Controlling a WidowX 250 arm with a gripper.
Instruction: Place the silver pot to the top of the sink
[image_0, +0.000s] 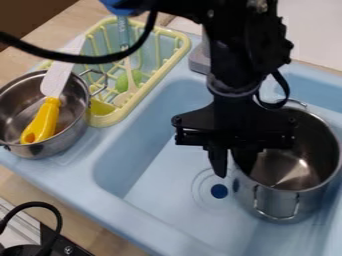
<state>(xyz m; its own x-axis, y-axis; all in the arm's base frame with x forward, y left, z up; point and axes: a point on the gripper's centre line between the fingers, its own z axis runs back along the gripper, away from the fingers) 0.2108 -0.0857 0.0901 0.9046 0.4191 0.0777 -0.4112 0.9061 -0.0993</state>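
The black gripper (232, 161) hangs over the sink at the left rim of the silver pot (276, 196). It is open, one finger outside the pot's wall and the other at the inner side, with the rim between them. The deep pot stands upright in the right part of the light blue sink (167, 187). A wire handle shows at its front and another at its back. The gripper's body hides part of the pot's left and back rim.
Left of the basin, a metal pan (63, 142) holds a yellow-handled knife (43, 120). Behind it stands a yellow-green dish rack (151, 86) with utensils. The grey faucet base (199, 61) is at the back edge.
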